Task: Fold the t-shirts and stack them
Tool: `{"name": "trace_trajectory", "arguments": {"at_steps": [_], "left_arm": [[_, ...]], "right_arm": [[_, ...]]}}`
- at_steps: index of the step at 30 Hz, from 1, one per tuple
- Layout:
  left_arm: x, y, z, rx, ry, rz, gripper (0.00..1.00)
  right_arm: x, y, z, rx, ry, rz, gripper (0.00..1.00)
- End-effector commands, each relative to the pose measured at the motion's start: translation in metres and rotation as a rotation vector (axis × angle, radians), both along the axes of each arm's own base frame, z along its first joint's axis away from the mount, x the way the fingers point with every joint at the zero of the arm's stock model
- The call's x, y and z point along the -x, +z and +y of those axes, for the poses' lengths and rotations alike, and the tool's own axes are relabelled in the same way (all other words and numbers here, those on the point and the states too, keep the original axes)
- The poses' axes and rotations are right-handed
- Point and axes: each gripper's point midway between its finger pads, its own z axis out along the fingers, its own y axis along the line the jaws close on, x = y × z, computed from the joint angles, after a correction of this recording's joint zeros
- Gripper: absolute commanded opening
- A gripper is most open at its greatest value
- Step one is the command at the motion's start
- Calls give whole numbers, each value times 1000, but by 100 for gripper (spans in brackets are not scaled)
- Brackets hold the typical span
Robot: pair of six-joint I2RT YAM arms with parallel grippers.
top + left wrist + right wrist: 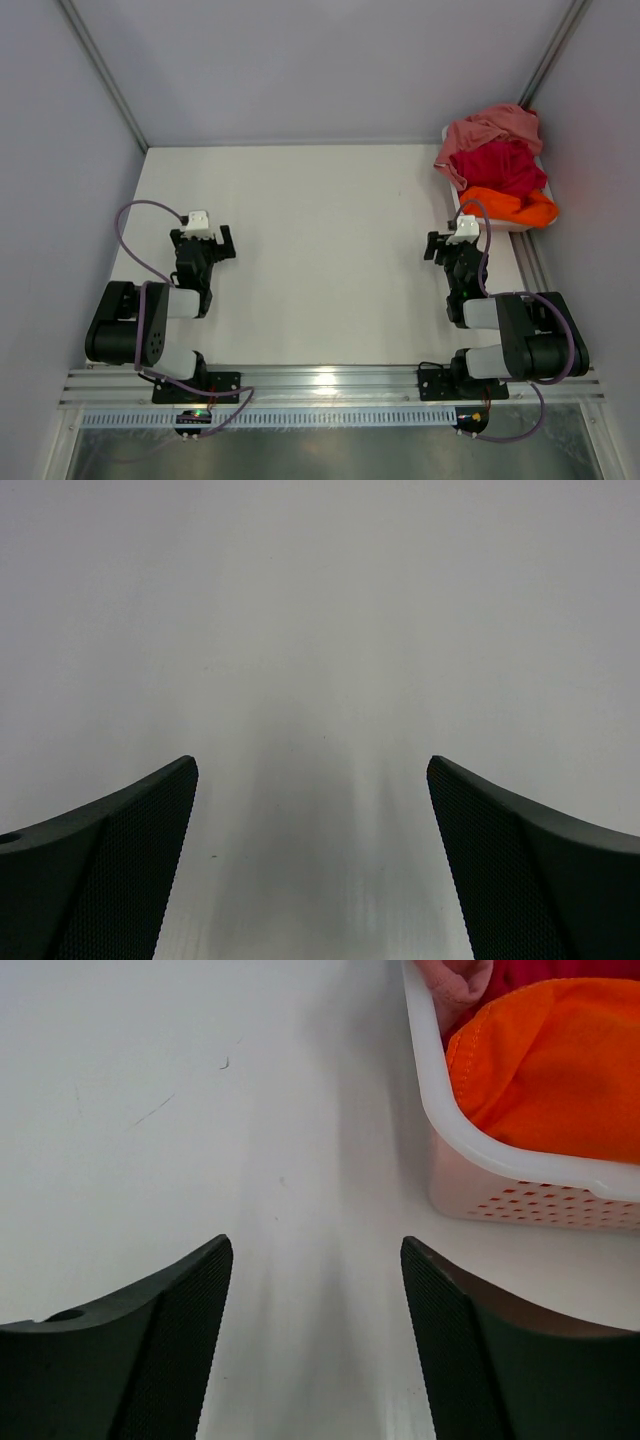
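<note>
Orange, crimson and salmon t-shirts (500, 165) are being shown crumpled in the white tub (452, 1135); its perforated wall is being revealed only by the right wrist view. Left of the tub, the right gripper (315, 1345) is being held partly open and the left gripper (312, 865) wide, both empty.

Bare white table (320, 630) stretching ahead of the left gripper (311, 770) and between its parted jaws, same open surface ahead and left of the right gripper (315, 1248), white tub (445, 1130) heaped with t-shirts (560, 1060) blocking its front right

top: overhead, whole table (320, 230) | wrists: close, forward | top+right share tub (540, 1205)
</note>
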Motion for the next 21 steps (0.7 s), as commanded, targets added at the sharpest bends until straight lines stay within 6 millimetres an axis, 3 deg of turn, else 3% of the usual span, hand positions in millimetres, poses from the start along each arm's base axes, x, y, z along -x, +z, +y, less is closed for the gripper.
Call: {"name": "trace_trajectory", "arguments": {"at_steps": [1,3,4,5,7,8,9,12,14,15,18,20,21], "left_arm": [[-6,16,3,2,13,-66,99],[-7,16,2,2,12,-68,99],[-7,17,3,0,13,-69,99],[-7,17,3,2,13,-69,99],[-6,15,2,0,11,-64,90],[-7,17,2,2,12,-69,80],[-6,16,2,2,12,-68,57],[-6,16,2,0,11,-66,33],[-7,17,2,0,8,-69,39],[-6,17,2,1,8,-67,64],[-9,22,0,0,-1,-73,99],[-9,19,0,-4,-3,-42,99],[-15,34,-3,-1,-15,-60,99]], "right_arm": [[-7,26,0,-10,-1,-90,75],[-7,25,-1,-8,-2,-87,95],[-7,26,-1,-8,-2,-90,99],[-7,26,-1,-8,-2,-90,99],[-7,26,-1,-8,-2,-90,99],[-7,26,-1,-8,-2,-90,96],[-7,25,-1,-8,-2,-87,94],[-7,26,-1,-8,-2,-88,94],[-7,25,-1,-8,-2,-88,96],[-7,26,-1,-8,-2,-90,99],[-7,26,-1,-7,-2,-90,99],[-6,26,1,-5,11,-87,99],[-6,26,1,-4,9,-85,99]]}}
